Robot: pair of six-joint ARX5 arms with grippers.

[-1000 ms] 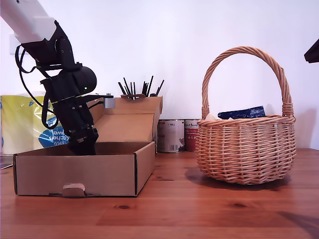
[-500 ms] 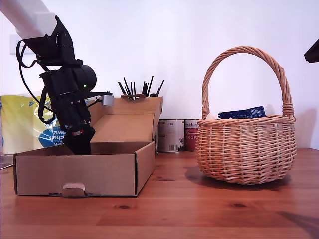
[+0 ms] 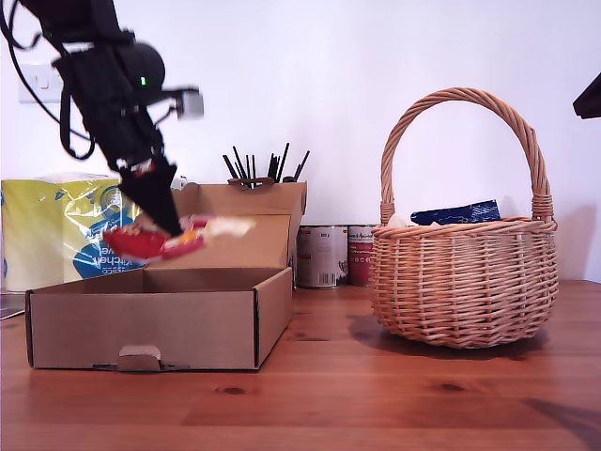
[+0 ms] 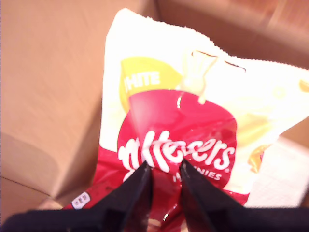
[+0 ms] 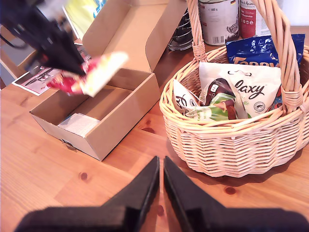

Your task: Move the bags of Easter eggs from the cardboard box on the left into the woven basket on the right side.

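Note:
My first gripper (image 3: 170, 225) (image 4: 163, 169) is shut on a red-and-white bag of Easter eggs (image 3: 143, 242) (image 4: 183, 121) (image 5: 91, 72). It holds the bag in the air above the cardboard box (image 3: 160, 324) (image 5: 120, 128) at the exterior view's left. The woven basket (image 3: 465, 282) (image 5: 231, 145) stands at the exterior view's right. Inside it lie a white Galaxy bag (image 5: 246, 87), a dark blue bag (image 3: 455, 214) (image 5: 256, 48) and a white-green bag (image 5: 193, 108). My second gripper (image 5: 161, 179) is shut on nothing, high over the table beside the basket.
A sheet of white paper (image 5: 79, 123) lies in the box. Two tin cans (image 3: 322, 256) stand between box and basket, behind them. A yellow-and-blue kitchen towel pack (image 3: 47, 230) sits behind the box. A holder of dark sticks (image 3: 258, 169) shows above the box's lid.
My first gripper has risen out of the box, lifting the red-and-white bag clear of the box's walls. The basket and the box have not moved.

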